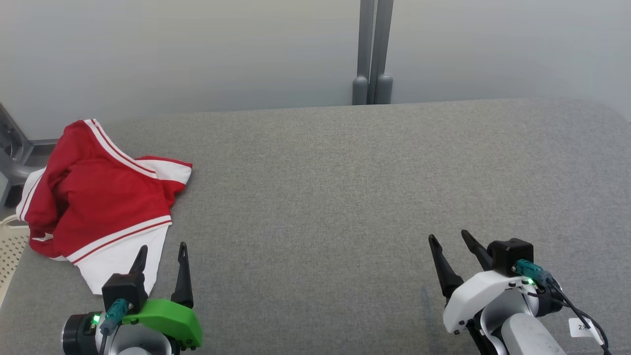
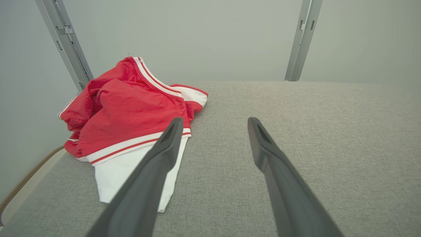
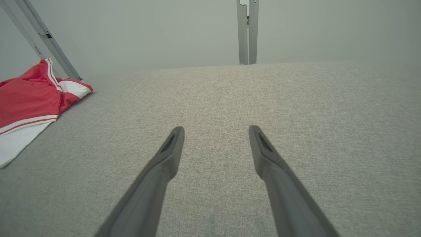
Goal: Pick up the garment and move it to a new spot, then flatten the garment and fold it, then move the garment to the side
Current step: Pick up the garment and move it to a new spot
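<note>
Head view: grey tabletop stretching wide. Crumpled red-and-white garment heaped at the far left, close to the edge, untouched. Left tool near left, just beside the white hem, fingers spread wide, gripping nothing. Right tool near right, well apart from the garment, equally wide, empty.

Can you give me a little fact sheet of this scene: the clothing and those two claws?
garment: red and white, crumpled, at the left edge of the grey surface
left claw: open, empty, close to the garment's white part
right claw: open, empty, above bare surface on the right
folding: not yet begun
</note>
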Controlling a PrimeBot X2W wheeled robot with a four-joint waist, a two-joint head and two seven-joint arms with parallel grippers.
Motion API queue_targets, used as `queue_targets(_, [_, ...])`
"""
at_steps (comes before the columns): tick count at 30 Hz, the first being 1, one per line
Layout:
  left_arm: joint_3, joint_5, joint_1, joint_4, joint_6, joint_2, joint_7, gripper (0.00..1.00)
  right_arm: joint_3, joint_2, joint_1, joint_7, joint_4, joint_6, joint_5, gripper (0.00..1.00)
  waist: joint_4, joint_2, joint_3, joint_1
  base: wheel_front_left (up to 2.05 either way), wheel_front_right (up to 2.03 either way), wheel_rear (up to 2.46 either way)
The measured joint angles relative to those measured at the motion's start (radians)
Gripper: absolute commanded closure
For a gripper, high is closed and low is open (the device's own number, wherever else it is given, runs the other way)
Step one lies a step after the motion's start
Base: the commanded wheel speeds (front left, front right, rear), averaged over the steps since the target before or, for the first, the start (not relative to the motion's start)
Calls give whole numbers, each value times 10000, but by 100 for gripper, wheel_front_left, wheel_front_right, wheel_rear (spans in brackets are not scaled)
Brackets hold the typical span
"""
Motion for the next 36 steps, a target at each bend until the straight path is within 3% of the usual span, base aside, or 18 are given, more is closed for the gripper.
queue_targets(18, [36,-282,122,-36,104,36,17,0,-67,-8,14,-69,-12,0,176,0,403,0,23,0,0,0,0])
queue_targets(36, [40,-382,477,-433,288,437,422,0,219,-6,114,-407,282,2,723,0,2711,0,-67,0,0,0,0])
